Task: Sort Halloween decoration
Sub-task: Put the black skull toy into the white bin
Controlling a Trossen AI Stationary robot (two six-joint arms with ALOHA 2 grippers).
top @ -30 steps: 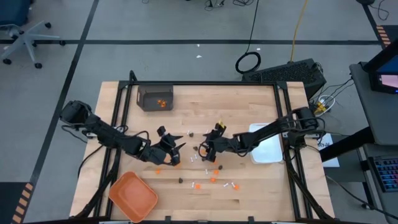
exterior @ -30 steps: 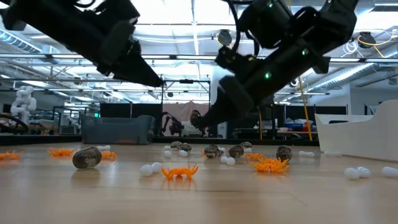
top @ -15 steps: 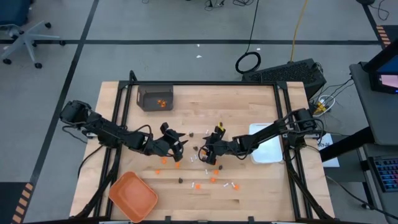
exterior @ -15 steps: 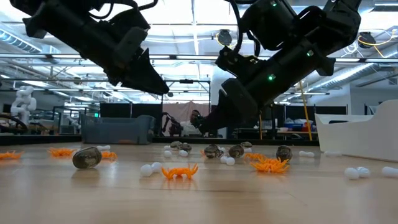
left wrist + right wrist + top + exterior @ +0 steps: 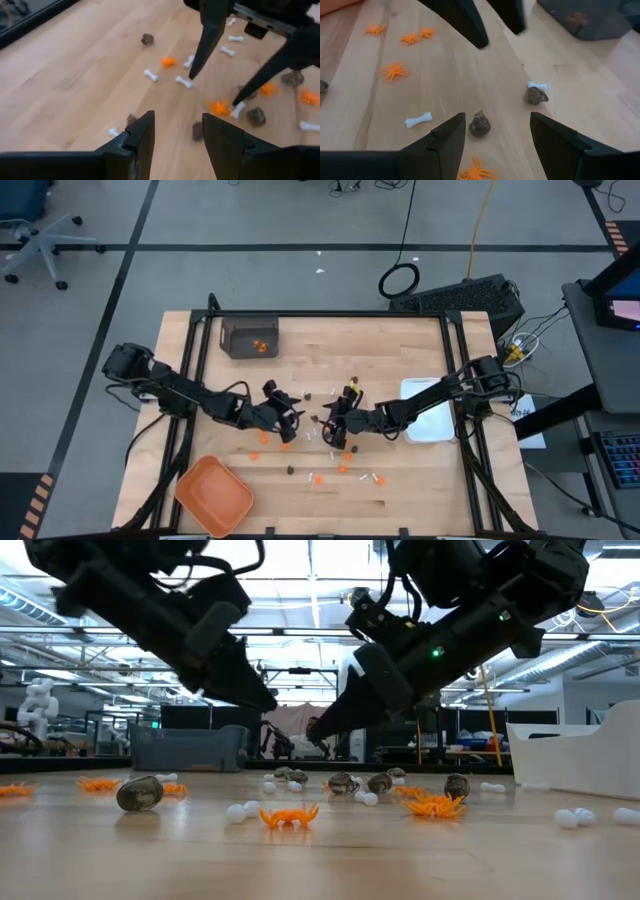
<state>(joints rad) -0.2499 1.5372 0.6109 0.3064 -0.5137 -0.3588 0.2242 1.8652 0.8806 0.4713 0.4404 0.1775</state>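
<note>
Halloween decoration [image 5: 318, 477]: unsorted pieces scattered mid-table between the arms.
Left gripper [image 5: 177, 131]: fingers parted, empty, hovering above the scatter, likely choosing a piece.
Right gripper [image 5: 497, 131]: spread wide, empty, straddling a dark brown bit [image 5: 479, 124], seemingly its target.

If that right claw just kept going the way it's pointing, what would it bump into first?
Probably the dark brown lump lying on the table between the open fingers of the right claw. Beyond it waits the left claw, though depth is hard to judge here.
</note>
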